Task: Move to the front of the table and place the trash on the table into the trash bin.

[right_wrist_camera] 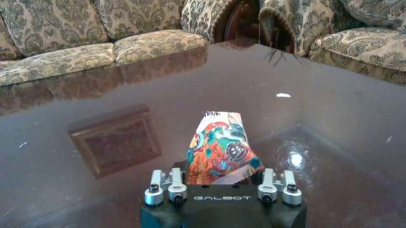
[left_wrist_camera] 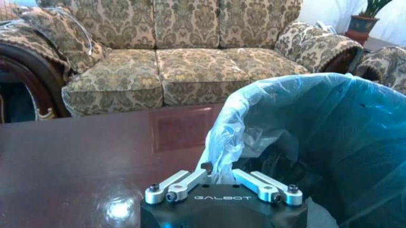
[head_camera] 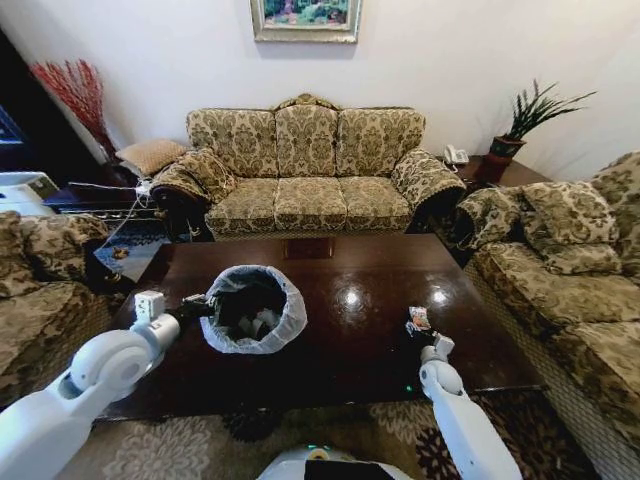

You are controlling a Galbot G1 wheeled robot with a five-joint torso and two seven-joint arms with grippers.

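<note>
A big flowery sofa (head_camera: 305,165) stands against the white wall (head_camera: 170,60). A picture (head_camera: 305,18) hangs above the sofa. A plant (head_camera: 525,120) sits right of it.

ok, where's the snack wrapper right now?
The snack wrapper sits between the right gripper's fingers, on the table on the robot's right, well apart from the trash bin on the left.

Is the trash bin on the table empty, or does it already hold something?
Not empty. In the head view the trash bin stands upright on the table, and pale items lie in its dark inside.
</note>
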